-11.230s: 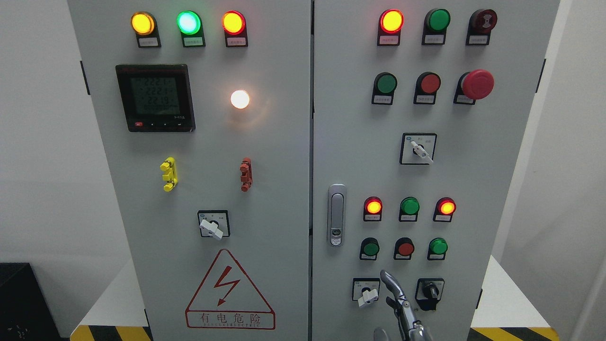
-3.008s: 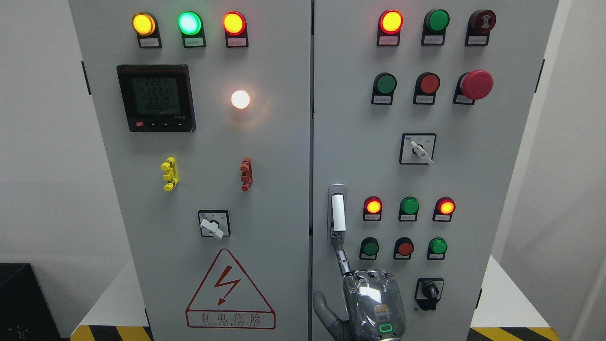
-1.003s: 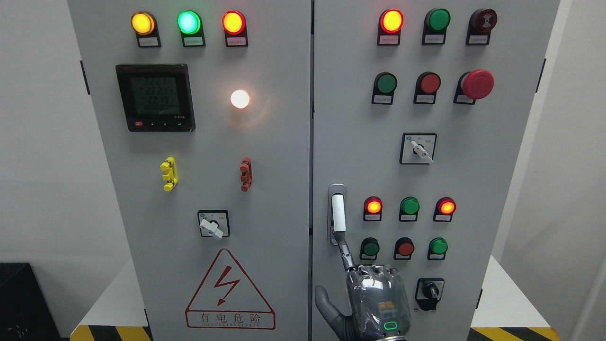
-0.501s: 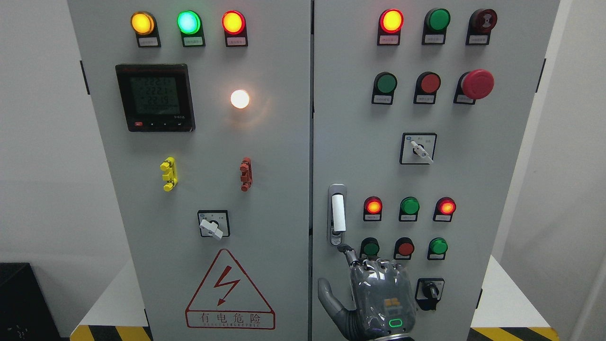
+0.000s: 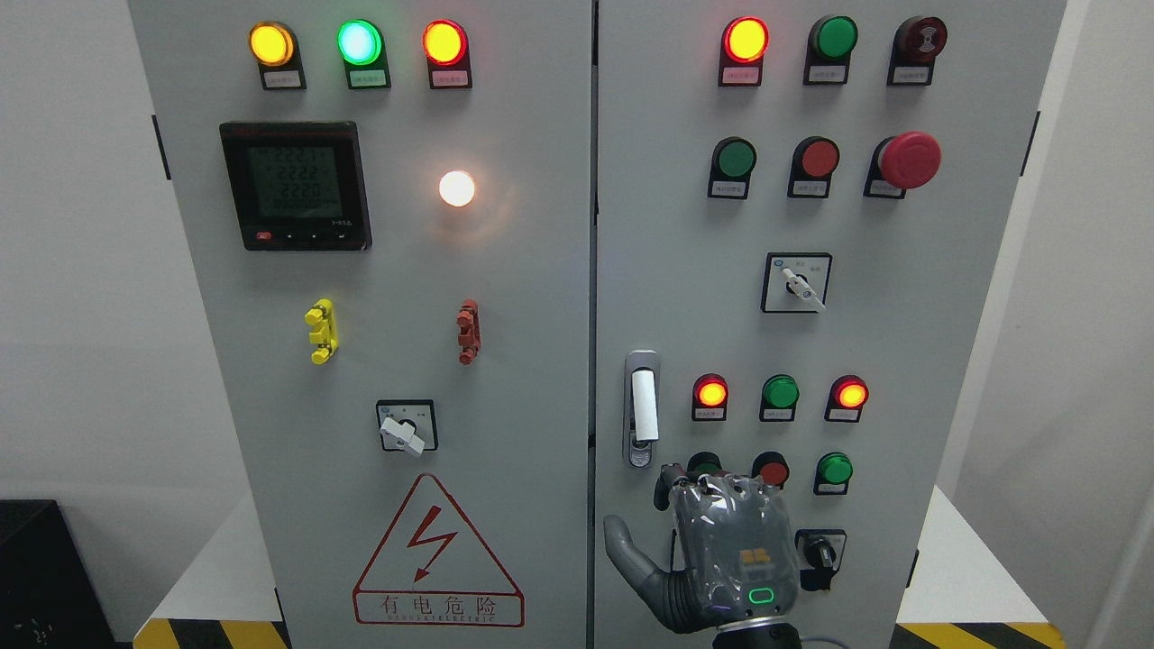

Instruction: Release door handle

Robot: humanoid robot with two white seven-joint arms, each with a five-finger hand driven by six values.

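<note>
The door handle (image 5: 642,408) is a silver vertical latch on the left edge of the right cabinet door (image 5: 902,361). Its pale lever stands out from the frame. My right hand (image 5: 699,491) comes up from the bottom edge and hangs just below and right of the handle, clear of it. Its back faces me with a green light on the wrist. The fingers (image 5: 669,475) are curled in against the panel and the thumb (image 5: 624,543) sticks out to the left. It holds nothing. The left arm does not show.
The hand covers a rotary switch and partly hides the green (image 5: 705,464) and red (image 5: 773,467) buttons. A black selector (image 5: 819,552) sits to its right. The left door (image 5: 406,361) carries a meter, lamps and a warning triangle (image 5: 438,554).
The index finger, stretched up to the handle's lower end before, has drawn back and curled. The hand has moved slightly up and right. The lever has come out since the earliest frame.
</note>
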